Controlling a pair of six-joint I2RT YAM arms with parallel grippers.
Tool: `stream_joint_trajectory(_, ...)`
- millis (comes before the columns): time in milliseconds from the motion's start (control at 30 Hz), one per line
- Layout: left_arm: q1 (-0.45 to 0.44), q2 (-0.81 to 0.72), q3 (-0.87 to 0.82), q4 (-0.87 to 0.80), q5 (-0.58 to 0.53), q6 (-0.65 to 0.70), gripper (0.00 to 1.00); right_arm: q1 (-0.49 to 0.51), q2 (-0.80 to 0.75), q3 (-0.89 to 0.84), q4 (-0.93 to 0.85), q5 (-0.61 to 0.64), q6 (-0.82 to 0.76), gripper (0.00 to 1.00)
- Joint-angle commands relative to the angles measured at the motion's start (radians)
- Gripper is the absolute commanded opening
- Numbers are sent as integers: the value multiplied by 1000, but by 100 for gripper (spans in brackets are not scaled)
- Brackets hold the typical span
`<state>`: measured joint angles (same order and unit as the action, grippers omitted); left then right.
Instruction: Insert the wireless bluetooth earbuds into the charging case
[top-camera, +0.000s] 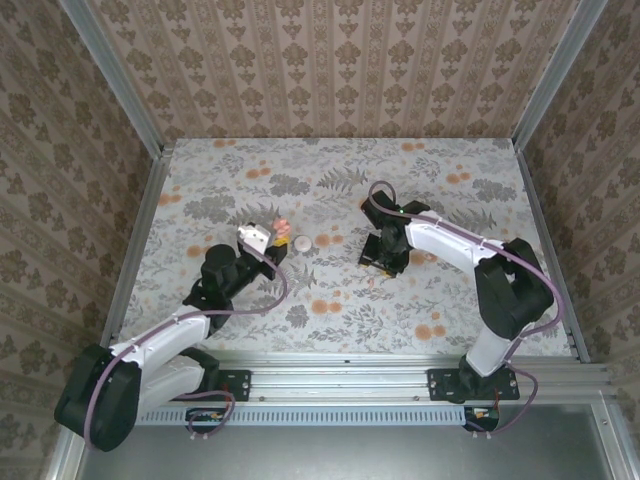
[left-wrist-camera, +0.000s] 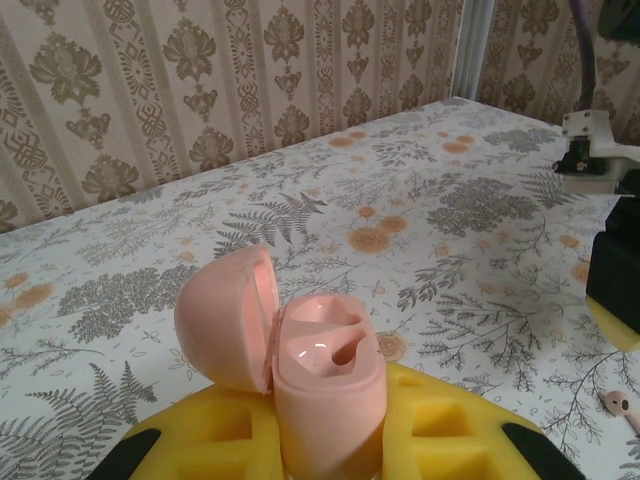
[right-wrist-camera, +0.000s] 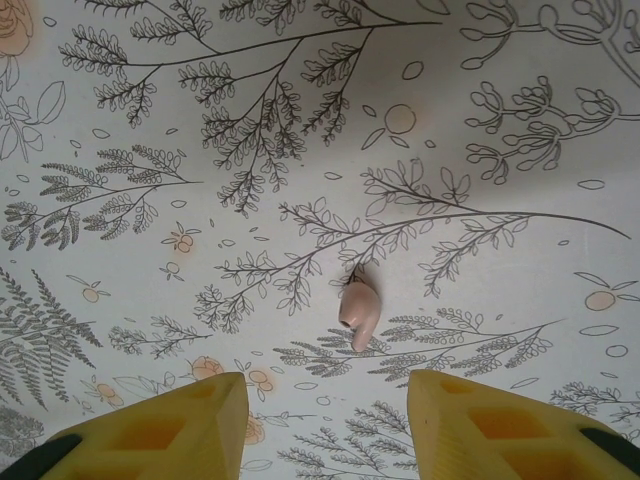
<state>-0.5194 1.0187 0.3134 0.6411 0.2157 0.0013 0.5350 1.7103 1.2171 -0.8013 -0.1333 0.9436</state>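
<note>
The counter (top-camera: 200, 180) wears a grey fern print dotted with orange flowers, and the walls around it are papered in brown damask. One earbud (right-wrist-camera: 357, 305), pale pink with a short stem, lies on its side on the print. It is just ahead of the right gripper (right-wrist-camera: 325, 440), in line with the gap between that gripper's yellow fingers (right-wrist-camera: 160, 435), which stand parted and hold nothing. In the left wrist view the earbud (left-wrist-camera: 618, 403) shows at the lower right edge, near the dark bulk of the right arm (left-wrist-camera: 615, 280).

The charging case (left-wrist-camera: 325, 385), pink and rounded, stands upright in the left gripper (left-wrist-camera: 330, 450), whose yellow fingers are closed against its sides. Its lid (left-wrist-camera: 225, 315) is swung open to the left on the hinge, and the moulded recesses inside face up.

From above, the charging case (top-camera: 280, 222) is left of centre. A small round pale disc (top-camera: 301, 242) lies on the counter just beside it, and the right gripper (top-camera: 385, 255) is well apart to the right.
</note>
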Motion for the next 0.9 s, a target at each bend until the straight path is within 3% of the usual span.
stream_joint_trajectory(0,10,-9,-10,43,29,-27,9,10,32,47,-70,28,12,46)
stream_joint_trajectory(867,54,-30,3,33,57,-44,9,57,217,194,-188,66,-24,45)
